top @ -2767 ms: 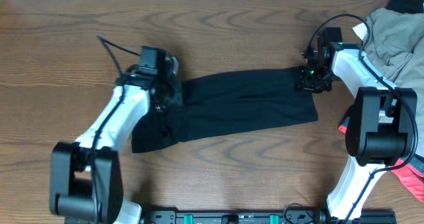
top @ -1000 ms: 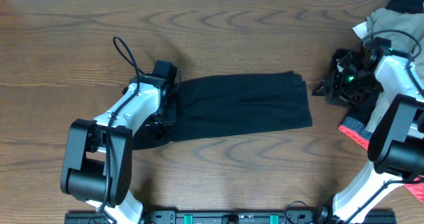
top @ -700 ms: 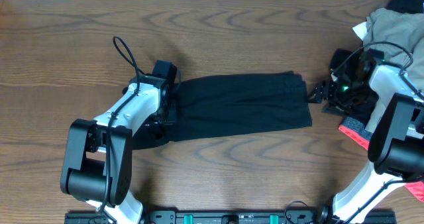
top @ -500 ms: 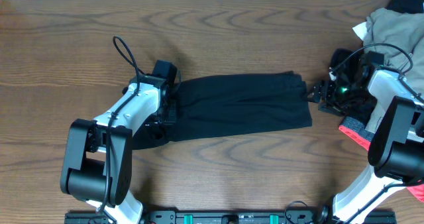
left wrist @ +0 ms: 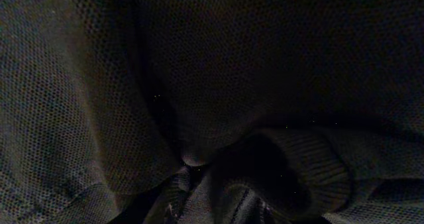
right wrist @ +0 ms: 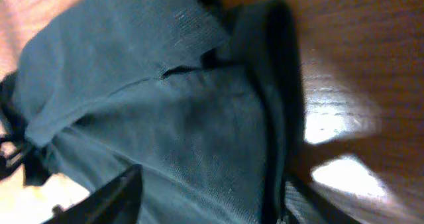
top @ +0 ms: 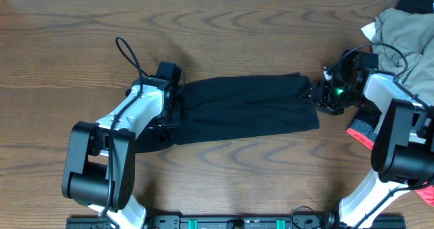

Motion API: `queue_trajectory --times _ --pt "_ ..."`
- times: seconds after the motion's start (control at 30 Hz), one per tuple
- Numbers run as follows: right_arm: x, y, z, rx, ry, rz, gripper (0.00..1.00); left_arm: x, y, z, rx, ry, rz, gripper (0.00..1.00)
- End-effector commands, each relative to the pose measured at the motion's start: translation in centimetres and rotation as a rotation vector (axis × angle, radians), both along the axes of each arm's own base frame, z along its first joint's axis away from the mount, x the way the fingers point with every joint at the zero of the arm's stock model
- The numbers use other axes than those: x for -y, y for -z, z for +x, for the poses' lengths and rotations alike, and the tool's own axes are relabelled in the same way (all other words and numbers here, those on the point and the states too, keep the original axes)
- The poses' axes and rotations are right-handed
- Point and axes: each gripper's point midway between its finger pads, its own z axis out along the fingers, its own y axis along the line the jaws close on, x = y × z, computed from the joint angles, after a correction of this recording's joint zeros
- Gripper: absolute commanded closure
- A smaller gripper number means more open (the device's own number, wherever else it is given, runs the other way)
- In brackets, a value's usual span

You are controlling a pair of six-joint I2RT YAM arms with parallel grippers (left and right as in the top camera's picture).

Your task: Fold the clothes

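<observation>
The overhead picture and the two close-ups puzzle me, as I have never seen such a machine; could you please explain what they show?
The machine is a pair of robot arms at a wooden table, each ending in a two-finger gripper. One picture comes from a fixed camera above; the other two from small cameras on the wrists. A black shirt lies as a long strip on the table. The left gripper sits at its left end; that wrist camera sees only dark knit fabric, so whether it grips is unclear. The right gripper is at the shirt's right end; its wrist view shows the hem close up, and its fingers look apart. A khaki-grey garment and a coral-pink garment lie at the table's right edge.
</observation>
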Motion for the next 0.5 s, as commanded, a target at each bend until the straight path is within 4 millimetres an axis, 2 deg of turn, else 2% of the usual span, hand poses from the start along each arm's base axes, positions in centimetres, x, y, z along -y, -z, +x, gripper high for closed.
queue_trajectory --times 0.0,0.13,0.3,0.43,0.47 --pt "0.7 2.5 -1.3 -0.1 0.045 -0.108 0.49 -1.5 0.9 -0.6 -0.021 -0.029 0.062 0.6" --pt "0.9 2.7 -0.8 -0.094 0.064 -0.133 0.7 -1.5 0.9 -0.6 -0.021 -0.029 0.062 0.6" --pt "1.0 2.7 -0.1 -0.074 0.082 -0.133 0.79 -1.5 0.9 -0.6 -0.021 -0.029 0.062 0.59" --pt "1.0 2.6 0.2 -0.058 0.084 -0.134 0.9 -1.5 0.9 -0.6 -0.021 -0.029 0.062 0.6" --pt "1.0 2.6 0.3 -0.054 0.084 -0.135 0.95 -1.5 0.9 -0.5 -0.02 -0.029 0.062 0.59"
